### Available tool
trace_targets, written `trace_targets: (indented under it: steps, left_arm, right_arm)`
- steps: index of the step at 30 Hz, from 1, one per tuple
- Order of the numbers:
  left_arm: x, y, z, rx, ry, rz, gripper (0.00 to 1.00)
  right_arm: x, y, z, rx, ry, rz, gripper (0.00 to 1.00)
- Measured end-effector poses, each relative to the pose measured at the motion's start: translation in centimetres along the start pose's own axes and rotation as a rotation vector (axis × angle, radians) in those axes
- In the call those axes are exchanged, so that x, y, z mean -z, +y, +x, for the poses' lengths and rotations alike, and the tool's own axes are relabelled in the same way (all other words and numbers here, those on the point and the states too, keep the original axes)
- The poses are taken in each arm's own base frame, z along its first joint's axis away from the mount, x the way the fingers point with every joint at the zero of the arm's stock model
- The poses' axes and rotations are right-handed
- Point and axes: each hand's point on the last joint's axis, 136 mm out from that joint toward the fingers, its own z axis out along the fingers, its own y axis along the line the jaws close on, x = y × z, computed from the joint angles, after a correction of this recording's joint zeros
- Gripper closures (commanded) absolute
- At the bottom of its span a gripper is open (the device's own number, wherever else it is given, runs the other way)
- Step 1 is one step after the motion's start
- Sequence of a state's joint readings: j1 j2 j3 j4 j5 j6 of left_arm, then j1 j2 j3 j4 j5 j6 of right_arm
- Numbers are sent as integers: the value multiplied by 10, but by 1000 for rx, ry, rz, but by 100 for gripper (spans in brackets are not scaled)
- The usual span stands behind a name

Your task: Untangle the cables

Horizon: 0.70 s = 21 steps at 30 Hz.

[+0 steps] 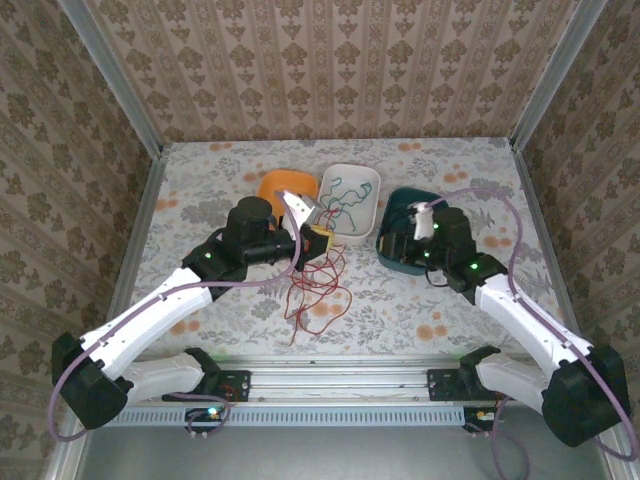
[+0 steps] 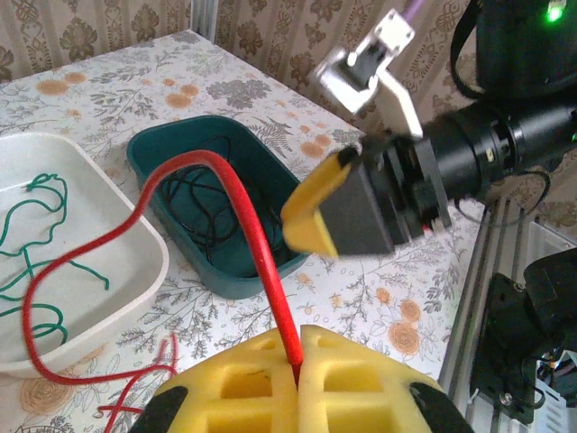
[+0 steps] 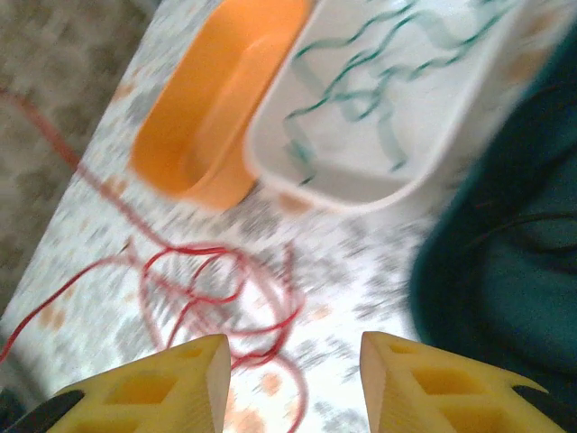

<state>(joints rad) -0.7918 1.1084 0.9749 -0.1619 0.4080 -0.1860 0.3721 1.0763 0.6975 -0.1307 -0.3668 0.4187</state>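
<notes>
My left gripper point(image 2: 299, 361) is shut on a red cable point(image 2: 257, 234) that rises from between its yellow pads and arcs left. In the top view the left gripper point(image 1: 318, 238) hangs above the loose red cable heap point(image 1: 315, 285) on the table. A green cable point(image 2: 27, 225) lies in the white tray point(image 2: 135, 236). Thin black cable point(image 2: 207, 212) lies in the teal tray point(image 2: 153, 171). My right gripper point(image 3: 293, 379) is open and holds nothing, well above the table, with loops of the red cable point(image 3: 216, 289) just ahead. One of its fingers point(image 2: 315, 212) shows close to the left gripper.
An orange tray point(image 1: 285, 188) with nothing visible in it stands left of the white tray point(image 1: 372, 180), and the teal tray point(image 1: 400, 205) is partly under the right arm. Patterned walls close in the table on three sides. A metal rail point(image 1: 330, 380) runs along the near edge.
</notes>
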Motion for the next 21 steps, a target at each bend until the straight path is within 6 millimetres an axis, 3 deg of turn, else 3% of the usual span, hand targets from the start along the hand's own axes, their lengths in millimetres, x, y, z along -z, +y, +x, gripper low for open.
trace_targets:
  steps: [3, 7, 21]
  left_arm:
    - [1, -1, -1, -2, -3, 1, 100]
    - [1, -4, 0, -3, 0, 11, 100]
    - [0, -22, 0, -19, 14, 71, 100]
  right_arm:
    - [-14, 26, 16, 34, 80, -74, 55]
    - [-31, 39, 27, 55, 142, -99, 55]
    - [-102, 16, 34, 15, 244, -30, 57]
